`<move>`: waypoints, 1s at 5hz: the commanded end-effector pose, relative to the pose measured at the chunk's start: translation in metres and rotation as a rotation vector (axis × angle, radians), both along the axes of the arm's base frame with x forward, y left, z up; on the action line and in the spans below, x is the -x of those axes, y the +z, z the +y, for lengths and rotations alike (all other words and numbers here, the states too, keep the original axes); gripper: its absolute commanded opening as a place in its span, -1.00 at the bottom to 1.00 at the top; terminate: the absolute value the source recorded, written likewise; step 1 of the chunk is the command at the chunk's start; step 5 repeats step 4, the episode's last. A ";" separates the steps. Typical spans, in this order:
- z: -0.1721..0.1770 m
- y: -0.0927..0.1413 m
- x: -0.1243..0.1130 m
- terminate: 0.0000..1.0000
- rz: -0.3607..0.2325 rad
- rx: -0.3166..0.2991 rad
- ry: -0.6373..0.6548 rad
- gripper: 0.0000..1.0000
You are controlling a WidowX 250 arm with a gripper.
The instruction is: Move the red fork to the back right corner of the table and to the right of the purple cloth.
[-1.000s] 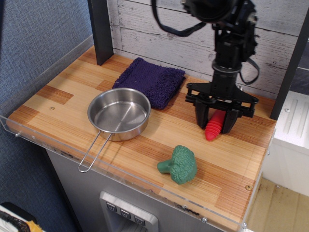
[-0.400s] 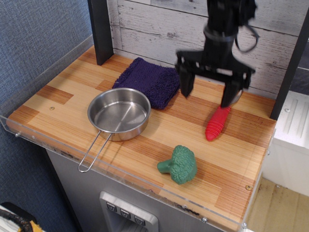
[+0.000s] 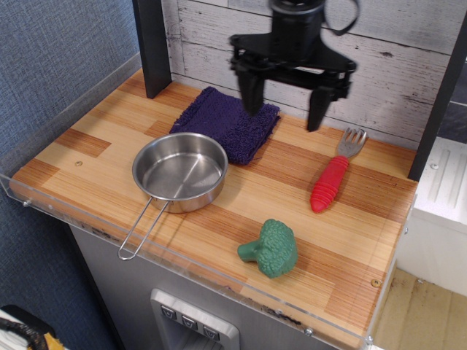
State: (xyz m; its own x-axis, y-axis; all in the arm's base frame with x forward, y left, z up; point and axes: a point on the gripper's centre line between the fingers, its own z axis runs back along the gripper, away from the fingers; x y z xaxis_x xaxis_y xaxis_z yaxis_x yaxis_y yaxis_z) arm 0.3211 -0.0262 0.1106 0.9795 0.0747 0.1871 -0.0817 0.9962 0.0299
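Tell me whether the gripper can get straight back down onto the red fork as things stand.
Probably yes. The gripper hangs with its jaws open above the table, up and to the left of the red fork. The fork lies flat with bare wood around it; the purple cloth and green broccoli sit well apart.

Gripper [image 3: 285, 97], earlier low around the red fork [image 3: 333, 174] with fingers straddling its handle, now up and off it, leftward, jaws spread wide, empty, above the purple cloth's [image 3: 228, 122] right edge. Fork's tines, previously hidden, now exposed.
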 end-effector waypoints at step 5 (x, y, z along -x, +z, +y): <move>0.039 0.000 0.007 1.00 -0.033 0.106 -0.070 1.00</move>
